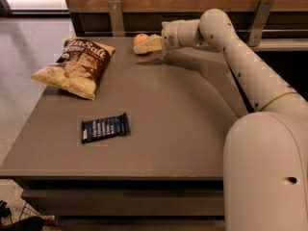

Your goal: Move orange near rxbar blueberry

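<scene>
The orange sits at the far edge of the grey table, near the back wall. My gripper has reached in from the right and is right at the orange, covering its lower right side. The rxbar blueberry, a flat dark navy wrapper with white lettering, lies on the near left part of the table, far from the orange and the gripper.
A large yellow-and-brown chip bag lies at the table's left side, left of the orange and behind the bar. A wooden back panel with metal brackets rises behind the table. My arm spans the right side.
</scene>
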